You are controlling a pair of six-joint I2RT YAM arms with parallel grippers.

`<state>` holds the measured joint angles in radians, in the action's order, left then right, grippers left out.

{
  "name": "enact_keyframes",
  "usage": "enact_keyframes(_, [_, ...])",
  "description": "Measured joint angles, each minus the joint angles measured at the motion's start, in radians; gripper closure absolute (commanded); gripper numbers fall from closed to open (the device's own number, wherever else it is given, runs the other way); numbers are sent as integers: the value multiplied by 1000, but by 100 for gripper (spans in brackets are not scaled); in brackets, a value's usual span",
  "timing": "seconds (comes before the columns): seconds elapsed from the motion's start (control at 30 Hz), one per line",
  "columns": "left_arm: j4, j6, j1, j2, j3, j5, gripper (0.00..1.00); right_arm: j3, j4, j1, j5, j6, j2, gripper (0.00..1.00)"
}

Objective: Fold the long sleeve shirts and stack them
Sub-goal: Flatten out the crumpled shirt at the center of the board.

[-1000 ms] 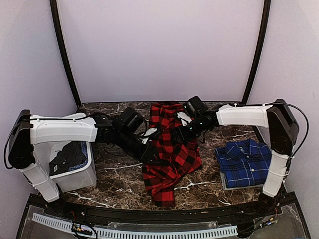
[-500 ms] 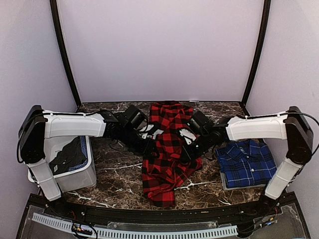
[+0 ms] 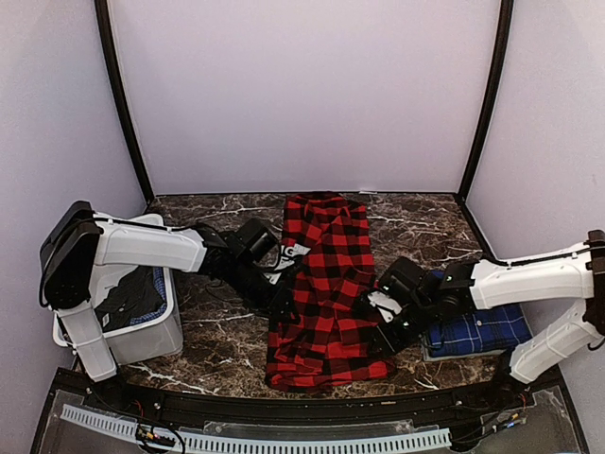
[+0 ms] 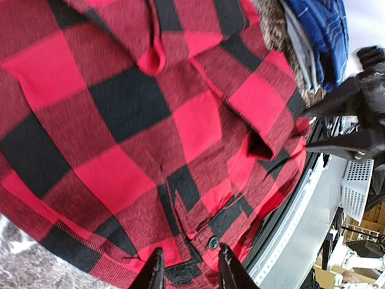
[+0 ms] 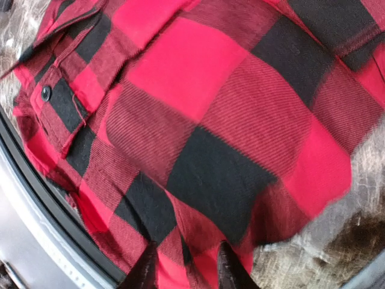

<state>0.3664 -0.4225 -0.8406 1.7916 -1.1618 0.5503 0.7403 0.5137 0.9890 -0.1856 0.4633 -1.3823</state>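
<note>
The red-and-black checked shirt lies spread down the middle of the marble table, its hem near the front edge. My left gripper sits low at its left edge; in the left wrist view the fingertips stand a little apart over the hem by a dark button. My right gripper is at the shirt's lower right edge, and a fold of red cloth runs up between its narrow jaws. The blue plaid shirt lies folded at the right, partly under the right arm.
A white bin holding dark clothes stands at the left, under the left arm. The blue shirt rests on a folded grey shirt. A black rail runs along the table's front edge, close to the red shirt's hem.
The right arm has swung toward the front edge, dragging the red shirt's right side out flatter and wider. The left gripper shifted only slightly and its jaws narrowed.
</note>
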Motion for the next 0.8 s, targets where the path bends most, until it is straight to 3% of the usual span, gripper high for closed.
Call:
enact_keyframes(0.1, [1,0,-2,1,18,0,65,-6,35,6,11,18,60,35])
enact_keyframes(0.23, [1,-14,-4,0,20,-38,60,31,79,6,73,34,125,24])
enact_keyframes(0.43, [2,-43,-4,-24,54,-95,48,139,46,6,190,34,101,22])
enact_keyframes(0.8, [5,-103,-64,-59,141,-114,45,264,-82,-56,333,-37,-143,23])
